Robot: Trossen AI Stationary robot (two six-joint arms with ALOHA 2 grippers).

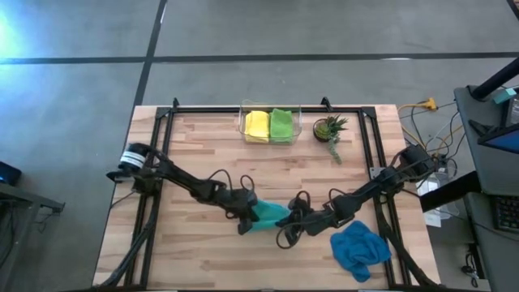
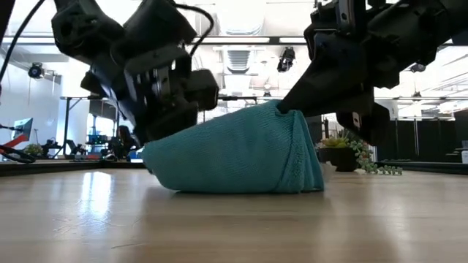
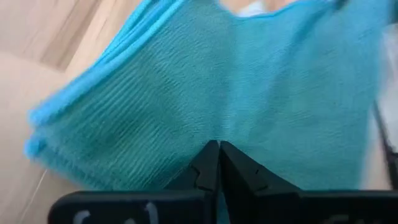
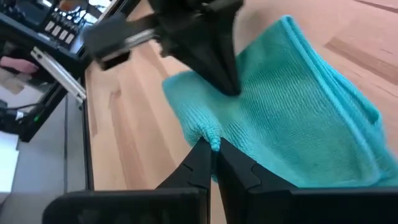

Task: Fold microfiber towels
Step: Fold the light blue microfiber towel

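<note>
Teal towel (image 1: 269, 212) is pinched by left claw (image 1: 246, 221) and right claw (image 1: 285, 230), both clamped, so a fold can be laid.

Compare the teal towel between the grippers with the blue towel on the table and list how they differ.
The teal towel is pinched by the left gripper and right gripper, both shut on it; the blue towel lies untouched.
The teal towel is doubled over with neat layered edges; the blue towel is a crumpled heap.
The teal towel sits mid-table; the blue towel lies nearer the right arm's side.
Both are soft cloths on the wooden table.
</note>
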